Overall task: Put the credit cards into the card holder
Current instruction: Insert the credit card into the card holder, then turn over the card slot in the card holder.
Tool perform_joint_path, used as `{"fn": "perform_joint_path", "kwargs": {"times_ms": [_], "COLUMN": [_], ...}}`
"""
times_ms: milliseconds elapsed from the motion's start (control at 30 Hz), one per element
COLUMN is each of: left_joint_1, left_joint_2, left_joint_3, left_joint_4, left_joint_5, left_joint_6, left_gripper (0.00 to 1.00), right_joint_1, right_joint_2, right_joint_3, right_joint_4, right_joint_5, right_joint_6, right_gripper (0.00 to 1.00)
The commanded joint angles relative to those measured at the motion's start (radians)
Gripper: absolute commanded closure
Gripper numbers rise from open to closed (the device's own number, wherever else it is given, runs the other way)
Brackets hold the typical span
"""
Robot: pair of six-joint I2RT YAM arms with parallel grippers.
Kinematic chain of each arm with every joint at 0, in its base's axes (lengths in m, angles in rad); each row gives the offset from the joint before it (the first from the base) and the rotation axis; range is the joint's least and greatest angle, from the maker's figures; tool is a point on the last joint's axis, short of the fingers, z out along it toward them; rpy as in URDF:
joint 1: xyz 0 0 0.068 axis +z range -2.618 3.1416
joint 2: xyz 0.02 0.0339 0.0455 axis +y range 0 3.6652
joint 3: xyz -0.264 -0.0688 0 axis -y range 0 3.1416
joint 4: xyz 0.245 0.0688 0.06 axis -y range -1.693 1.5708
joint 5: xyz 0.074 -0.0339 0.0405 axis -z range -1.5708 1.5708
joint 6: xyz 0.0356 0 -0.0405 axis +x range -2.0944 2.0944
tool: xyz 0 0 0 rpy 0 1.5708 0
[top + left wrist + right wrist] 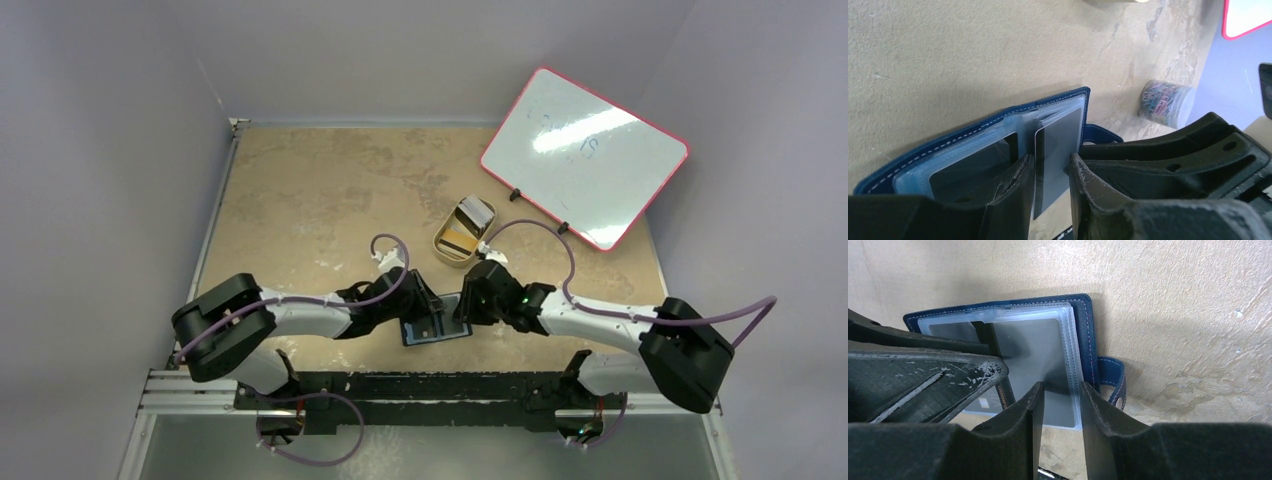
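Your left hand is opening, with no card in its grip, meeting the card holder at its floppy sleeves.

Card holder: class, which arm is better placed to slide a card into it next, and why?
Neither. The left tool has no card between its fingers, right at the clear sleeves of the card holder. The right tool carries no card; its fingers sit apart over a sleeve, perhaps steadying it.
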Motion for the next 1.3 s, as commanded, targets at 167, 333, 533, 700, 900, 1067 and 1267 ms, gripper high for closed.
{"fn": "perform_joint_path", "kwargs": {"times_ms": [167,333,533,700,900,1067,1267], "left_joint_1": [0.004,0.045,0.096,0.178,0.208,0.222,0.248], "left_joint_2": [-0.162,-0.235,-0.306,-0.374,-0.391,-0.370,-0.354], "left_joint_3": [0.069,0.037,-0.004,-0.080,-0.126,-0.165,-0.204], "left_joint_4": [-0.242,-0.320,-0.415,-0.379,-0.297,-0.228,-0.125], "left_joint_5": [-0.058,-0.050,-0.050,0.020,0.088,0.117,0.161], "left_joint_6": [0.078,0.096,0.118,0.130,0.134,0.134,0.135], "left_gripper": [0.63,0.62,0.61,0.60,0.58,0.58,0.58], "right_joint_1": [0.000,-0.001,0.000,0.002,0.002,0.004,0.003], "right_joint_2": [-0.022,-0.010,-0.020,-0.047,0.000,0.102,0.189], "right_joint_3": [0.026,0.042,0.097,0.146,0.184,0.213,0.222], "right_joint_4": [-0.021,-0.037,-0.081,-0.099,-0.039,0.016,0.023], "right_joint_5": [0.010,0.021,0.028,0.011,-0.024,-0.064,-0.087], "right_joint_6": [0.003,-0.001,-0.023,-0.033,-0.066,-0.101,-0.115], "right_gripper": [0.66,0.66,0.66,0.67,0.68,0.71,0.74]}}
